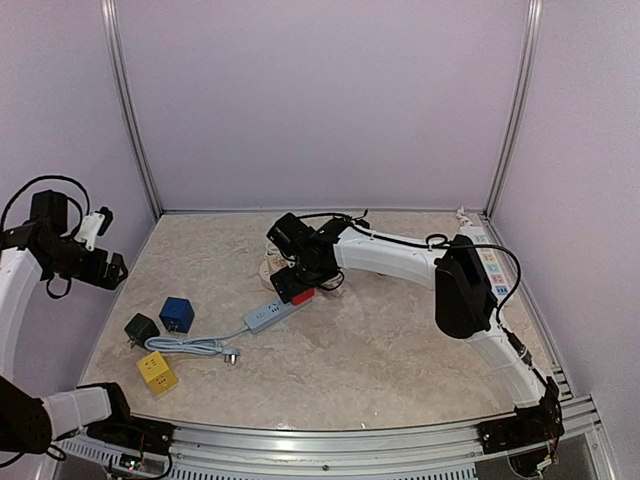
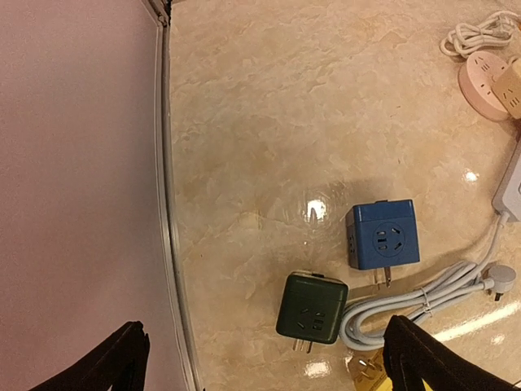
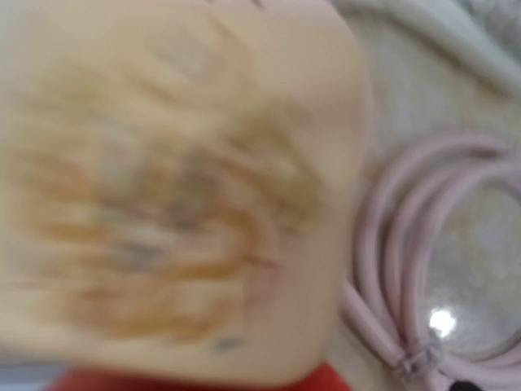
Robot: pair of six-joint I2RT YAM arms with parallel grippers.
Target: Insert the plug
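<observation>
Top external view puts your right hand [image 1: 300,272] low over the far end of the grey power strip [image 1: 268,317], just beside a red piece [image 1: 304,296] that sits on the strip. Right wrist view is almost filled by a blurred beige block [image 3: 171,187], very near the lens, with a red edge under it and a coiled pink cable [image 3: 407,244] beside it. I judge the red piece to be the plug, standing at the strip, but whether its pins are in a socket is hidden. Whether the right hand is apart or clamped on it, you cannot tell from these pictures. If the plug is not seated, keep it upright, line the pins with the holes and press straight down, because the strip lies free and may slide. Your left hand [image 2: 264,350] hangs high over the left side with its fingers [image 2: 122,358] wide apart and holds nothing; it could steady the strip. Below it lie a blue cube [image 2: 383,235], a green cube [image 2: 312,307] and a bundled white cable [image 2: 407,305]. The counter [image 1: 380,350] is glossy, marble-patterned and shows light reflections, so it is probably slippery. Plain pale walls [image 1: 320,100] close the cell.
</observation>
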